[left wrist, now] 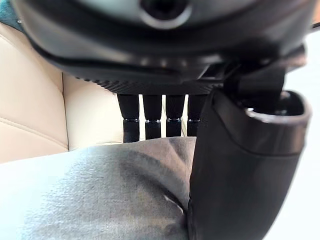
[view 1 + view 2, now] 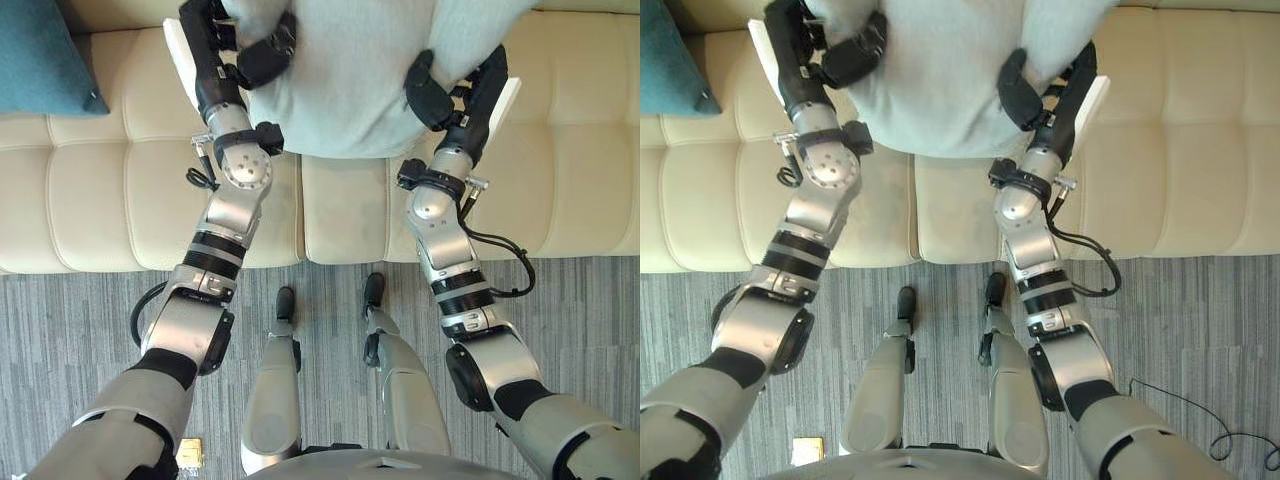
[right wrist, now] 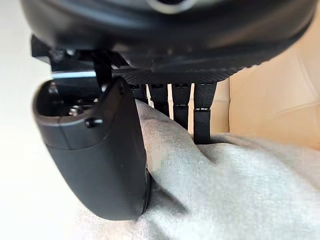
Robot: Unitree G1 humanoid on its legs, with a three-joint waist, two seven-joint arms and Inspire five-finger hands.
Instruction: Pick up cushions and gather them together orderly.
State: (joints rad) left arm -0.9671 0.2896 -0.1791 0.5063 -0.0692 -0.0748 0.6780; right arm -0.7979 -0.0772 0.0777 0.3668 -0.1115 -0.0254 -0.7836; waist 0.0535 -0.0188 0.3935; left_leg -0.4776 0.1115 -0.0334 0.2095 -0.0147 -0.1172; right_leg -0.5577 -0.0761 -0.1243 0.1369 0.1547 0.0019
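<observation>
Where left hand (image 2: 262, 58), right hand (image 2: 433, 95) pinch, cushion (image 2: 350, 80) puckers.

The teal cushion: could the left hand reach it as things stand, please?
Probably not yet: the left hand grips the grey cushion, as does the right hand. Once freed, only bare sofa separates it from the teal cushion.

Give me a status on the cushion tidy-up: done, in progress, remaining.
Done: nothing gathered yet; the teal cushion lies alone at the left end of the sofa. In hand: the left hand and right hand each pinch a side of the grey cushion, thumbs in front and fingers behind, over the sofa. Left: carry it to the teal cushion and set the two neatly side by side.
</observation>
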